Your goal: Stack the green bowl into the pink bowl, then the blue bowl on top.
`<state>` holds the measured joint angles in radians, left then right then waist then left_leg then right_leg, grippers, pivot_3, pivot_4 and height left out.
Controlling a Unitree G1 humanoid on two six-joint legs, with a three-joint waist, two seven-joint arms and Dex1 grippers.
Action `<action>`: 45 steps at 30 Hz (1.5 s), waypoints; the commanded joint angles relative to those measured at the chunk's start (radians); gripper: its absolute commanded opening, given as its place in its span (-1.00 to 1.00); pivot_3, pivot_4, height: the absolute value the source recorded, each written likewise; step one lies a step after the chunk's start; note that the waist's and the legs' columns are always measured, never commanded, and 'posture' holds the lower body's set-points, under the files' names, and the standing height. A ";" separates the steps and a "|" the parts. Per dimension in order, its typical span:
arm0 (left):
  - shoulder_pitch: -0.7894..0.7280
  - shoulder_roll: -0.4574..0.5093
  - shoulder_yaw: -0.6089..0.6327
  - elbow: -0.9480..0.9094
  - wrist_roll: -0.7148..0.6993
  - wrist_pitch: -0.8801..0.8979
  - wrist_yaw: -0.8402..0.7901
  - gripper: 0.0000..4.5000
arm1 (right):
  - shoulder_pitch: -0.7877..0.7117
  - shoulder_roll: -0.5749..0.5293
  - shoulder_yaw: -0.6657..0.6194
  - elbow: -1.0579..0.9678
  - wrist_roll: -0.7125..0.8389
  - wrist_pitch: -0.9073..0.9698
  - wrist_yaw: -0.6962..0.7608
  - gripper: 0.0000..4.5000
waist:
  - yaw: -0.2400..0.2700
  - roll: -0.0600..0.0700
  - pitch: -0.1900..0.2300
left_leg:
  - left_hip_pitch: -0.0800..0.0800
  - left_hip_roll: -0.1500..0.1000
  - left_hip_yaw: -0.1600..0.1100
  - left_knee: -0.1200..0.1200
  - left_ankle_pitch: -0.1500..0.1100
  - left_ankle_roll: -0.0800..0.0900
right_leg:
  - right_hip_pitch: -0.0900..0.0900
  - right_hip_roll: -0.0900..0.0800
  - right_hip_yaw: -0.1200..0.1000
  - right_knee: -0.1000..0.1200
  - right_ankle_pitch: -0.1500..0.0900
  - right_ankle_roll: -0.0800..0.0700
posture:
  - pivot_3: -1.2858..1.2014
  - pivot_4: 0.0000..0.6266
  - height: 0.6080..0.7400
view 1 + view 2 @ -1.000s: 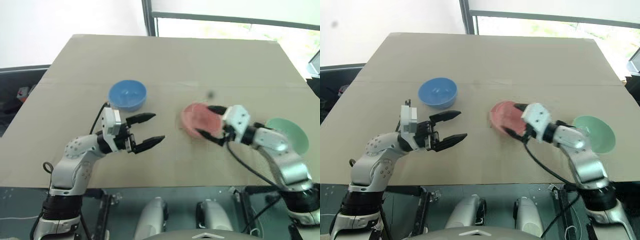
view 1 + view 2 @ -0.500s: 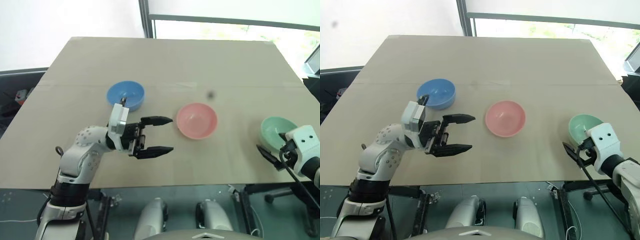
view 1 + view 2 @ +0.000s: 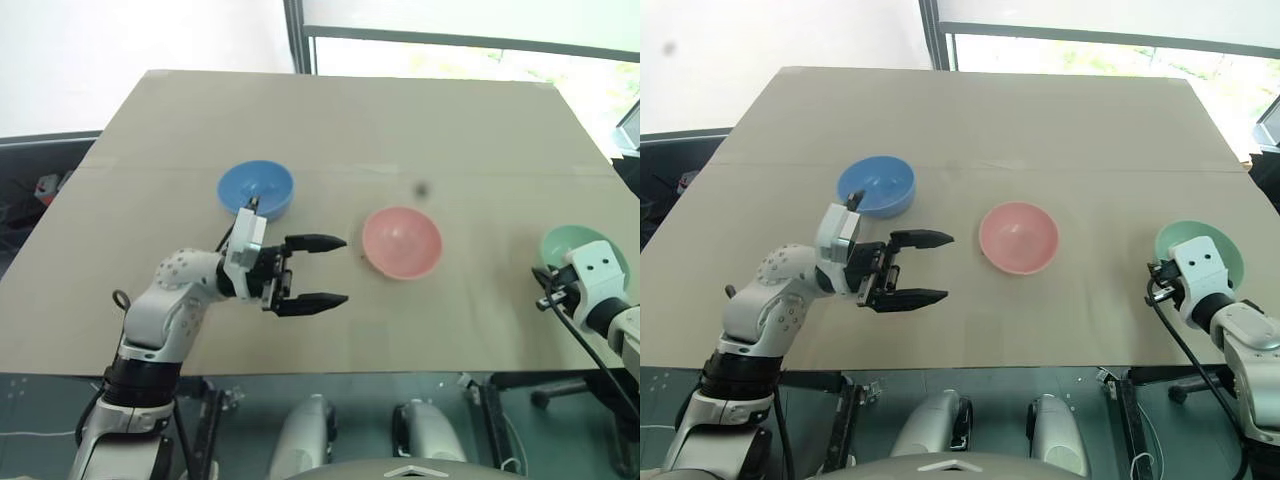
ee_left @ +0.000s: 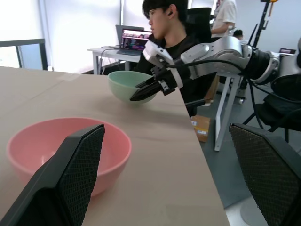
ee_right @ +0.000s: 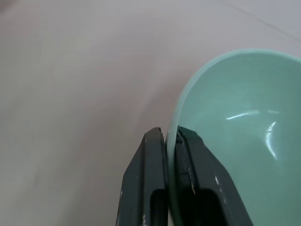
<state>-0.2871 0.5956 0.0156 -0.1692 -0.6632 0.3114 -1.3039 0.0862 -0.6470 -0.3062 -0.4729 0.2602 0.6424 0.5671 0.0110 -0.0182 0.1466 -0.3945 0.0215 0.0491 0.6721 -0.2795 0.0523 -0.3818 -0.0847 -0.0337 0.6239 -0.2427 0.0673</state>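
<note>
The green bowl (image 3: 558,244) sits near the table's right front corner. My right gripper (image 5: 168,134) is shut on its near rim, one finger inside and one outside; the left wrist view shows the same grip on this bowl (image 4: 123,84). The pink bowl (image 3: 402,242) rests upright at the table's middle. My left gripper (image 3: 340,270) hovers just left of it, open wide, pointing toward it with nothing between its fingers. The blue bowl (image 3: 256,188) stands behind the left arm, farther back on the left.
The tan table (image 3: 400,130) stretches bare toward the window at the back. Its right edge lies just past the green bowl. Beyond that edge, a person (image 4: 169,33) sits at a desk with a laptop.
My right arm swung from the pink bowl out to the right and shut its gripper on the green bowl's rim. The pink bowl now rests flat. The left gripper stayed open.
</note>
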 commanded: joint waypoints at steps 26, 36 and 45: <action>-0.138 0.051 -0.035 -0.088 0.513 0.279 0.802 1.00 | -0.433 0.115 0.365 -0.049 0.147 -0.173 0.186 0.97 | 0.004 -0.003 0.000 | -0.003 -0.002 -0.003 0.001 0.000 0.001 | 0.000 -0.002 -0.005 0.001 0.000 0.000 | 0.03 -0.52 1.00; -0.337 0.101 -0.259 0.183 0.728 0.280 0.751 0.14 | -0.453 0.136 0.386 -0.055 0.132 -0.186 0.150 1.00 | 0.003 -0.003 0.000 | -0.003 -0.004 -0.003 0.000 0.001 -0.001 | -0.001 0.001 -0.004 0.002 0.000 0.000 | 0.03 -0.52 1.00; -0.380 0.076 -0.236 0.230 0.730 0.216 0.679 -0.92 | -0.397 0.116 0.326 -0.108 0.176 -0.189 0.156 1.00 | 0.004 -0.003 0.000 | -0.005 -0.005 -0.003 0.000 0.001 -0.001 | -0.002 0.000 -0.005 0.001 0.000 0.000 | 0.03 -0.52 1.00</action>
<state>-0.6341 0.6763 -0.2545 0.1004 0.0856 0.5627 -0.5988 -0.3137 -0.5206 0.0704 -0.5308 0.4087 0.4723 0.7263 0.0149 -0.0214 0.1465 -0.3994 0.0168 0.0460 0.6720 -0.2788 0.0511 -0.3834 -0.0849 -0.0385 0.6255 -0.2425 0.0677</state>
